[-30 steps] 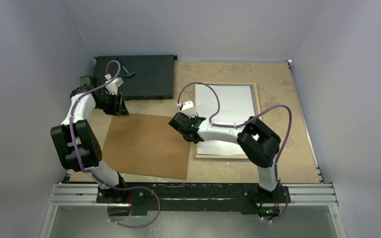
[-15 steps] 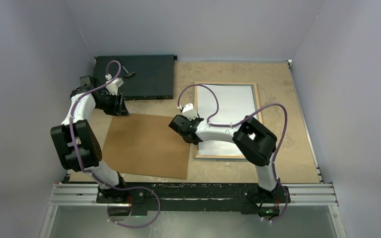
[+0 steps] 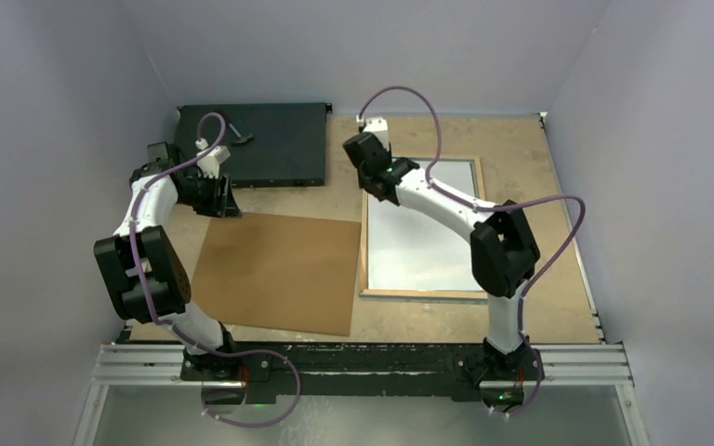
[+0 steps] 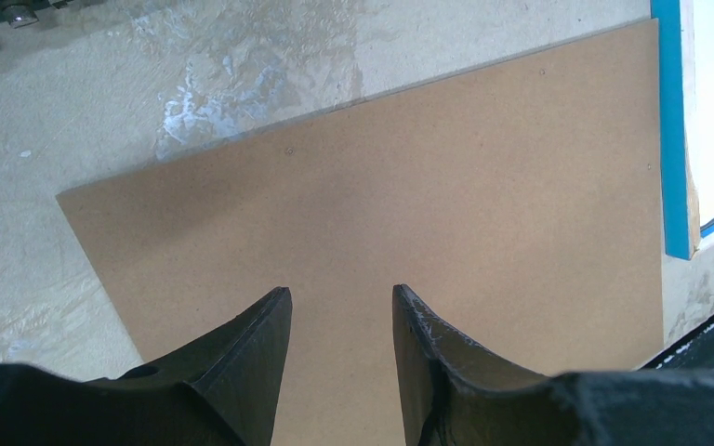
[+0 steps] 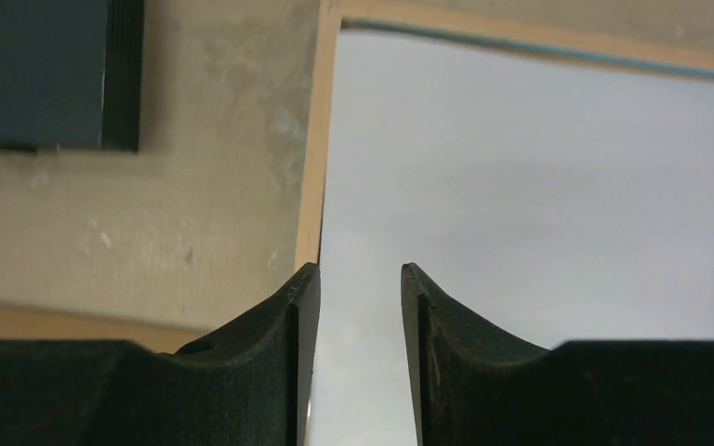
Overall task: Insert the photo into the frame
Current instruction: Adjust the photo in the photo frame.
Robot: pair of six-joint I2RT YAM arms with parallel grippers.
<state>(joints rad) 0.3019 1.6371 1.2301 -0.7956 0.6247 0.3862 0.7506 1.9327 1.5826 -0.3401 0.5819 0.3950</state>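
The frame (image 3: 364, 232) lies back up right of the table's middle, its bare wood border (image 5: 321, 139) showing. A white sheet, the photo's (image 3: 423, 223) back (image 5: 521, 186), fills its inside; the picture side is hidden. My right gripper (image 3: 376, 172) hangs above the frame's far left part. In the right wrist view it (image 5: 360, 271) is open with nothing between its fingers, over the frame's left border. My left gripper (image 3: 223, 200) is open and empty (image 4: 342, 295) over the far left corner of the brown backing panel (image 4: 381, 214). The frame's blue edge (image 4: 671, 139) shows beyond it.
The brown backing panel (image 3: 279, 271) lies flat left of the frame, its right edge right next to the frame's left border. A flat black box (image 3: 260, 141) sits at the back left, just behind my left gripper. Grey walls close in the table on three sides.
My right arm has lifted and swung from the frame's near left edge to its far left corner, and its jaws have widened. The white sheet now lies inside the wood border. The left arm is unchanged.
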